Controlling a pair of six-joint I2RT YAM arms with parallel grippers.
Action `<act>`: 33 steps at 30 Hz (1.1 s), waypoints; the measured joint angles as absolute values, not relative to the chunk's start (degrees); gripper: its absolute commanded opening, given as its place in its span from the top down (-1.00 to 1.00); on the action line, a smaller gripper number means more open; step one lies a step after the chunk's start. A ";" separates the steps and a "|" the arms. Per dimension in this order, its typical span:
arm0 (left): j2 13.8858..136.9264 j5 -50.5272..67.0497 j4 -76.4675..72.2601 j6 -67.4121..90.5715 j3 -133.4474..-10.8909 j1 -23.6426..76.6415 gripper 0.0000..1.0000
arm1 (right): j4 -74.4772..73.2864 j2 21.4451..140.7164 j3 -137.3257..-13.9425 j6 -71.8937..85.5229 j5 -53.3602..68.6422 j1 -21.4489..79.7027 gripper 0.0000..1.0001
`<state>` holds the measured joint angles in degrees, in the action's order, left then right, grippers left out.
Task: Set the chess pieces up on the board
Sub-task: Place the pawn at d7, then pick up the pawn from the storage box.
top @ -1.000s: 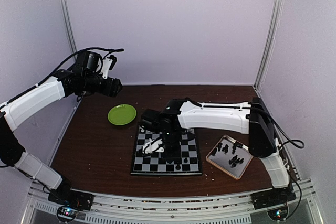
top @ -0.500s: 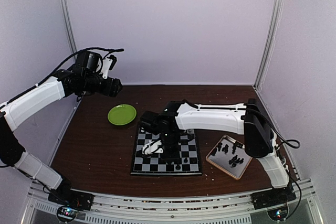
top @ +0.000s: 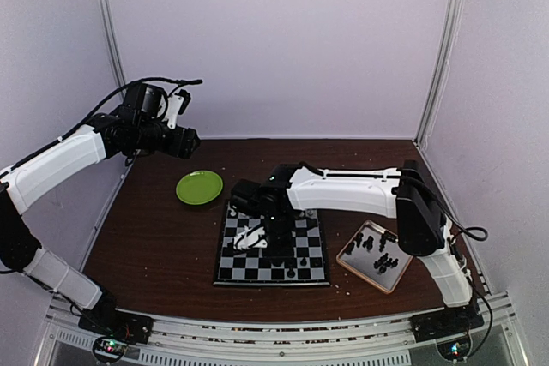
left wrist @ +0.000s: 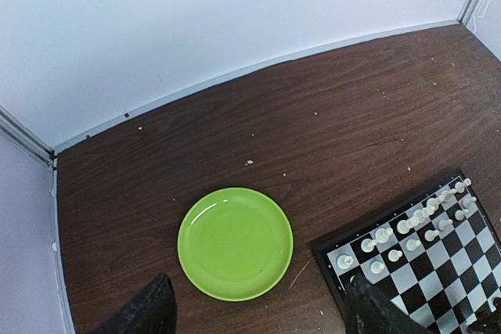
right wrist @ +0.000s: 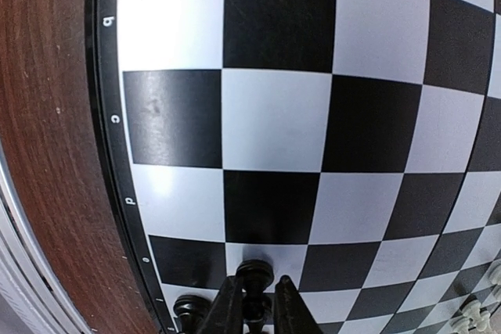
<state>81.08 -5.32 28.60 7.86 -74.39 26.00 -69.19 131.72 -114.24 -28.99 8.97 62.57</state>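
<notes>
Gripper left [left wrist: 258,299]: fingers apart, empty, beyond board [left wrist: 427,291] corner
Gripper right [right wrist: 255,310]: over board edge, flanking black piece [right wrist: 254,275], cannot tell if clamped

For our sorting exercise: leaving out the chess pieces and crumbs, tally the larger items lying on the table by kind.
Green plate: 1
Chessboard: 1
Tray: 1
Total: 3
</notes>
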 measured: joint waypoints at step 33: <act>87.68 -0.49 29.93 0.47 -79.72 43.05 -0.41 | -56.84 82.48 -62.98 -28.12 10.17 28.69 0.45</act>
<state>87.68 -0.49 29.93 0.47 -79.72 43.05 -56.84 82.48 -62.98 -28.12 10.17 28.69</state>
